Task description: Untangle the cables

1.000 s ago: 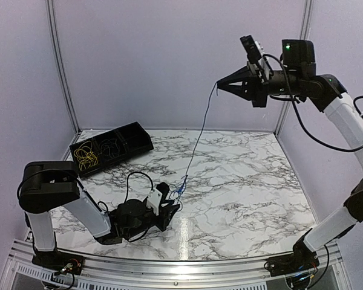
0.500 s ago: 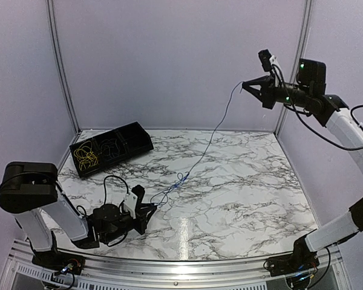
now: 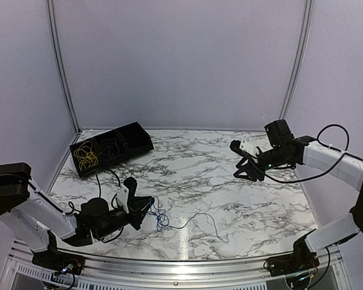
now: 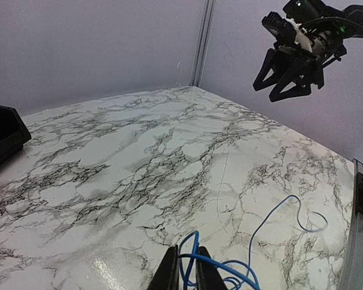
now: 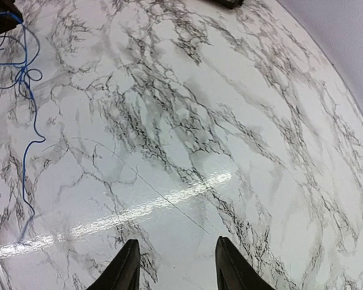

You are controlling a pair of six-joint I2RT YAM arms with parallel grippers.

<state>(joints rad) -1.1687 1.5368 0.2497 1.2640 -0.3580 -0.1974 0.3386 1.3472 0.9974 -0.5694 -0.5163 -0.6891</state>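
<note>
My left gripper (image 4: 187, 275) is pinched narrow on the blue cable (image 5: 24, 75), above the table (image 3: 242, 202). Its tail runs rightward toward my right gripper (image 5: 176, 269), which hangs wide, empty and well apart.

Left arm (image 3: 45, 211) and right arm (image 3: 337, 159): white shells, black joints, a black cable looping off each. At the rail (image 3: 169, 266), bases (image 3: 290, 266) show coloured wires (red among them). Black left gripper (image 4: 186, 272) and right gripper (image 3: 245, 175) each carry a white block.
</note>
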